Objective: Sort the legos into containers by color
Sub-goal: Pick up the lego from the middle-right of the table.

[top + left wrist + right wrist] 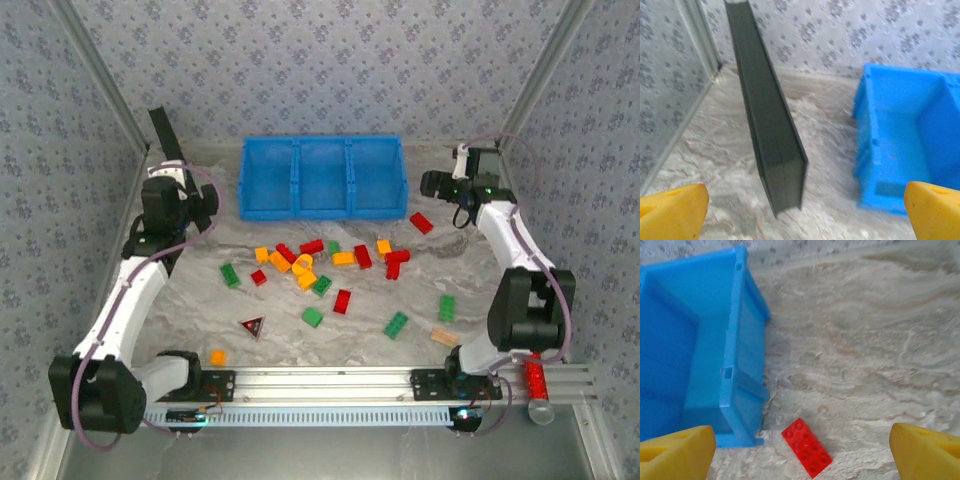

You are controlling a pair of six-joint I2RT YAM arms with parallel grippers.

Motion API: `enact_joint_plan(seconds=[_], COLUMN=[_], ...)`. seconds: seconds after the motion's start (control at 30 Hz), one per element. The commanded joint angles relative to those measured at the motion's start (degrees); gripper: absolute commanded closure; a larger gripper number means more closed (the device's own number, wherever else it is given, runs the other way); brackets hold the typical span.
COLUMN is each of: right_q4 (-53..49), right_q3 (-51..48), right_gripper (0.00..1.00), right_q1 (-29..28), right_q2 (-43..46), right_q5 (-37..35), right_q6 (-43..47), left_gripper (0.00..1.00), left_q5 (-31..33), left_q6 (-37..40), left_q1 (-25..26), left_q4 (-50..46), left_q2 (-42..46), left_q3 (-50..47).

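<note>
Marbled tabletop (pixel 190 310) | bin (pixel 322 207) long axis left-right | red brick (pixel 806 447) diagonal | left pincer (pixel 805 210), right pincer (pixel 801 452) apart

White arm links (pixel 135 295), black joints (pixel 530 305), purple cables (pixel 214 200), yellow claw fingertips (pixel 670 212)

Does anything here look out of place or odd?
Yes. A dark red-edged triangle and a tan block lie among the bricks but are not bricks. A dark slab stands on edge left of the bin. A red piece sits off the table, on the front rail at its right end.
</note>
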State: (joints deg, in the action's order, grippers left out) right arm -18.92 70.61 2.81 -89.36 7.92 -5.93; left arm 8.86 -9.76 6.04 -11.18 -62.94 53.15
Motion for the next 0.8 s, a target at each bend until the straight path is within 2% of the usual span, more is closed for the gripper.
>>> enact_joint_plan(seconds=[0.0, 0.17, 0.33, 0.77], right_q4=[-13.01, -20.01, -21.13, -16.94], right_q3=[6.27, 11.22, 10.27, 10.06], right_gripper=[0.11, 0.14, 0.14, 0.13], right_q1=[-0.43, -0.73, -1.52, -4.46], right_q2=[-4.22, -9.3, -12.42, -21.15], right_q5=[4.06, 2.85, 1.94, -4.66], right_q6=[3.77, 13.87, 19.02, 24.27], left_gripper=[0.0, 0.0, 0.0, 0.0], left_q5=[-8.43, -13.43, -6.37, -4.39], left_q6=[-3.31, -2.95, -1.77, -0.1], left_q1=[0.73, 1.38, 1.44, 1.43], left_q4=[-14.61, -20.7, -25.53, -33.87], left_q2=[3.35, 8.46, 12.14, 11.61], left_q3=[2.63, 4.7, 4.75, 10.48])
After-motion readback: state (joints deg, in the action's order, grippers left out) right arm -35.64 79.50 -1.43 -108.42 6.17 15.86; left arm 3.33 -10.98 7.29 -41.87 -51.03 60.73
